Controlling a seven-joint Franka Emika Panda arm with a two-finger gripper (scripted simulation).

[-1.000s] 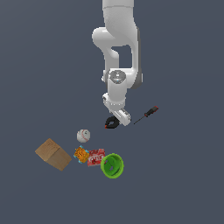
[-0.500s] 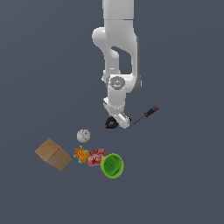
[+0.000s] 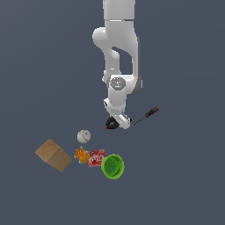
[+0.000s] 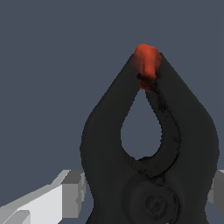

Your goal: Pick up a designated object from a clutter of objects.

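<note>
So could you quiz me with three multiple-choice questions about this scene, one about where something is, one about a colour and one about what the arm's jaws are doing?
1. Where does the round green bowl sit?
A. Beside the red packet
B. Under the arm
C. On the tan box

2. What colour is the tip of the small black spring clamp?
A. Blue
B. Red-orange
C. White

3. What is the white gripper doing?
A. Hanging far above everything
B. Gripping the white baseball
C. Down at the clamp, a finger on each side of it

Answers:
1. A: in the exterior view the bowl lies right next to the packet.
2. B: the wrist view shows a red-orange tip.
3. C: the wrist view shows the fingers flanking the clamp's body; whether they press on it cannot be told.
</note>
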